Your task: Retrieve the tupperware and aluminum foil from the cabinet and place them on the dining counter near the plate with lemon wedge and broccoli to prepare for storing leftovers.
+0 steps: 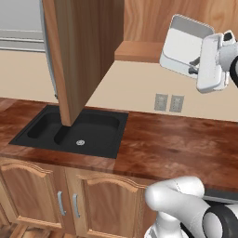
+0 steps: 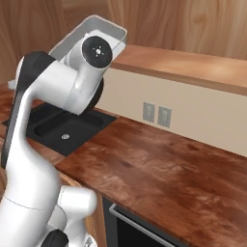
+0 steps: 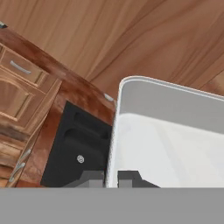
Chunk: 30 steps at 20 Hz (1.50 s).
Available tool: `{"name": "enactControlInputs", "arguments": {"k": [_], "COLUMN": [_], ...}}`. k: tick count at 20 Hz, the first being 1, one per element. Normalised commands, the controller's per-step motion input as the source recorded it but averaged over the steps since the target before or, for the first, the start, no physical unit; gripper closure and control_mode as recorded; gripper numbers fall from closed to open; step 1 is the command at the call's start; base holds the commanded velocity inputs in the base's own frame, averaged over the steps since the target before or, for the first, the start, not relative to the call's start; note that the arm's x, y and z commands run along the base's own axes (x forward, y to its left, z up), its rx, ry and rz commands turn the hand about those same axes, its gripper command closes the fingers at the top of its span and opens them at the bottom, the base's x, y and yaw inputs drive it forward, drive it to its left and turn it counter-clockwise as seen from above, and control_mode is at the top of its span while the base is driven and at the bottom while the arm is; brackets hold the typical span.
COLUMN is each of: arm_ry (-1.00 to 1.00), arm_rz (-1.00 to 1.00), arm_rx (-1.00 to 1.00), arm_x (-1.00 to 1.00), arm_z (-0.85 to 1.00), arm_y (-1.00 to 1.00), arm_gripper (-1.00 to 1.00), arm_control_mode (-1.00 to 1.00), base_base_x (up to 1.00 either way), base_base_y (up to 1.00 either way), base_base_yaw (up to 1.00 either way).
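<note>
- Wall counter (image 1: 186, 144): reddish-brown wood top across the middle of the left base view; it runs lower right in the right base view.
- Cabinet door (image 1: 83, 51): hangs open at upper centre-left of the left base view, its lower corner in line with the black sink (image 1: 74, 132) at centre left. Hand view shows the sink at lower left instead, beside arched-panel lower cabinets (image 3: 17, 96) along the left edge.
- Left base view alone catches the window edge at upper left; right base view has the arm covering most of its left half.
- Two wall outlets (image 2: 157, 115) sit mid-frame in the right base view.
- Tupperware (image 1: 183, 46): shallow pale grey-white tray, raised rim, no lid. Held tilted in the air at upper right of the left base view, clear of the counter.
- Gripper (image 3: 111, 178): clenched on the tupperware rim, one finger either side of the wall, bottom centre of the hand view.
</note>
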Motion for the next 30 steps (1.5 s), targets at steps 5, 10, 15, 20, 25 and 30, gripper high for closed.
{"name": "enactControlInputs", "arguments": {"k": [5,10,15,20,25,30], "arm_ry": [0.00,0.04,0.07,0.01,0.00,0.00], "arm_rz": [0.00,0.00,0.00,0.00,0.00,0.00], "arm_rx": [0.00,0.00,0.00,0.00,0.00,0.00], "arm_x": [0.00,0.00,0.00,0.00,0.00,0.00], "arm_z": [0.00,0.00,0.00,0.00,0.00,0.00], "arm_y": [-0.01,0.02,0.11,0.01,0.00,0.00], "arm_gripper": [1.00,1.00,1.00,1.00,1.00,1.00], "arm_control_mode": [-1.00,-1.00,-1.00,1.00,1.00,1.00], "base_base_x": [0.00,0.00,0.00,-0.18,-0.97,-1.00], "base_base_y": [0.00,0.00,0.00,0.00,0.00,-0.01], "base_base_yaw": [0.00,0.00,0.00,0.00,0.00,0.00]}}
